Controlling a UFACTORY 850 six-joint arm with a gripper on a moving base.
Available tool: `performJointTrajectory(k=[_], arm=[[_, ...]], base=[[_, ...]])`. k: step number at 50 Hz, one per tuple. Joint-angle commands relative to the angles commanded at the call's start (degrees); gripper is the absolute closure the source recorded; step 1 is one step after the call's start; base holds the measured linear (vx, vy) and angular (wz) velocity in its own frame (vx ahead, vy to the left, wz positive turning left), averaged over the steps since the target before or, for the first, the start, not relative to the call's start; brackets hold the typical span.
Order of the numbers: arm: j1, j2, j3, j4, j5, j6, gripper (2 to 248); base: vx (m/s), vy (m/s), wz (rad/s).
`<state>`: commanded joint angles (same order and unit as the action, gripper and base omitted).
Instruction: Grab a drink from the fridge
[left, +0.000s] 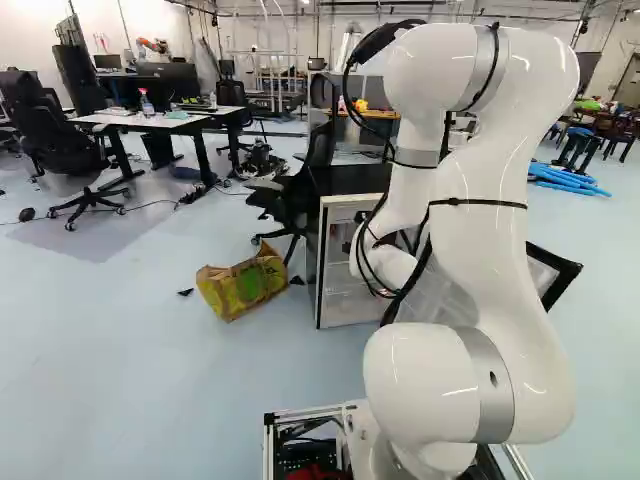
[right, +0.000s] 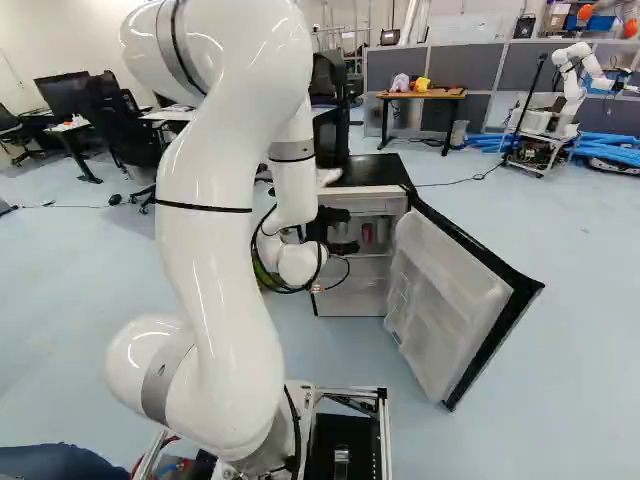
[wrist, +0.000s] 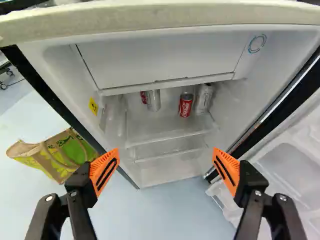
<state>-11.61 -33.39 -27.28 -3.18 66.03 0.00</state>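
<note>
Claw (wrist: 164, 172) wide open, holding nothing; red can (wrist: 185, 105) likely smooth, slippery, fairly heavy if full, dentable, so grip mid-body.

White fridge (wrist: 160, 14), door (right: 450, 300) open

On its shelf (wrist: 160, 131), behind the front edge, an upright red can (wrist: 185, 106) stands beside a silver can (wrist: 203, 99) near the door-side edge; toward the opposite edge, another silver can (wrist: 154, 100) partly hides a red one (wrist: 143, 97).
</note>
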Motion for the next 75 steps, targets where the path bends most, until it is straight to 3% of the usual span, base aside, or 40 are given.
performJointTrajectory(k=[33, 75], arm=[[0.4, -8.7, -6.4, 0.0, 0.6, 0.0, 3], [-0.4, -21.4, -19.1, 0.0, 8.9, 0.0, 3]], base=[[0.0, 0.0, 0.0], [0.0, 0.0, 0.0]])
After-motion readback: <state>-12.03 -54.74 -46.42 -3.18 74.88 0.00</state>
